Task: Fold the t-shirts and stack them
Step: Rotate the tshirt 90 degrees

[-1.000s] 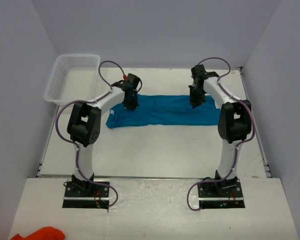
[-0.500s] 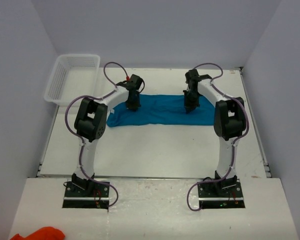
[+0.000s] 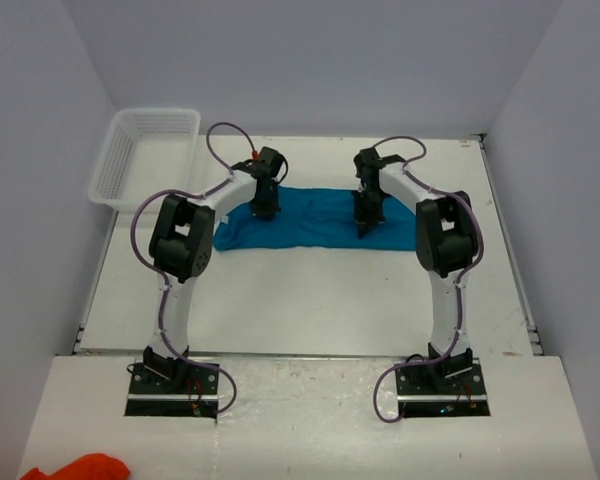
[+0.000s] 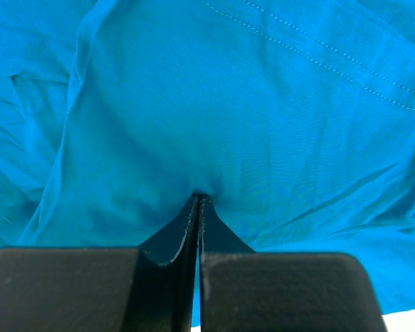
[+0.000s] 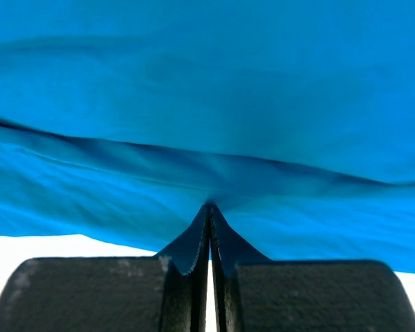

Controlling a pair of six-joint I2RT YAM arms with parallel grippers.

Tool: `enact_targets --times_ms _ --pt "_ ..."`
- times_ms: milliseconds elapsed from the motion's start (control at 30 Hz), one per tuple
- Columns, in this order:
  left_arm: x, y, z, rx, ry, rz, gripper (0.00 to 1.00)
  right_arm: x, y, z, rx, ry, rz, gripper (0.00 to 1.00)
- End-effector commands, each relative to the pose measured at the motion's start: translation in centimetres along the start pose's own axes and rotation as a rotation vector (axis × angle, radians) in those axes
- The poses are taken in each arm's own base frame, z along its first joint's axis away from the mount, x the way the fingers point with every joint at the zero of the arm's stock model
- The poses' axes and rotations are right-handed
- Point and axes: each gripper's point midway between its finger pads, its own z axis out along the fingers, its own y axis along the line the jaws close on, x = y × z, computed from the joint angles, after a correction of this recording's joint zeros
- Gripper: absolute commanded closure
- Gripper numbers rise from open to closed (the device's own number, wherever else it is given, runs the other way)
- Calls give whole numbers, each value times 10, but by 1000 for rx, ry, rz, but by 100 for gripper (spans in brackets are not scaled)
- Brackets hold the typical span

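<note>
The white mesh basket (image 3: 111, 176) sits at the far left. To its right, and a little nearer the arm bases, the t-shirt (image 3: 315, 228) lies as a long, rumpled band on the table (image 3: 310, 300). The left gripper (image 3: 265, 212), the one closer to the basket, has its jaws pressed together on a pinch of cloth (the fabric puckers right at the tips). The right gripper (image 3: 365, 229), farther from the basket, is clamped on the shirt in the same way. The twin hold probably lets both arms carry one fold evenly. The fabric is plain teal-blue, thin and softly creased, with a stitched hem line showing.
</note>
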Motion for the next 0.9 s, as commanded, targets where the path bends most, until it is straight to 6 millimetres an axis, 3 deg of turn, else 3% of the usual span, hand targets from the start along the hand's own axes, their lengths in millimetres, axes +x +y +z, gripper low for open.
enact_targets --times_ms 0,100,333,500,533,633,867 --pt "-7 10 4 -20 -8 18 100 14 16 5 -48 72 21 100" --pt "-12 15 4 -27 -9 16 100 33 17 18 -24 111 11 100" --pt "-24 26 14 -56 2 25 100 59 17 23 -27 110 27 100" --pt "-37 27 27 -64 0 64 100 75 19 27 -31 108 30 100" --pt "-31 30 35 -81 28 72 100 83 20 29 -29 120 30 100" --pt "-44 24 41 -61 7 108 100 94 28 29 -44 121 19 100" --pt "-67 10 51 -6 -43 164 100 119 69 30 -98 126 -25 100"
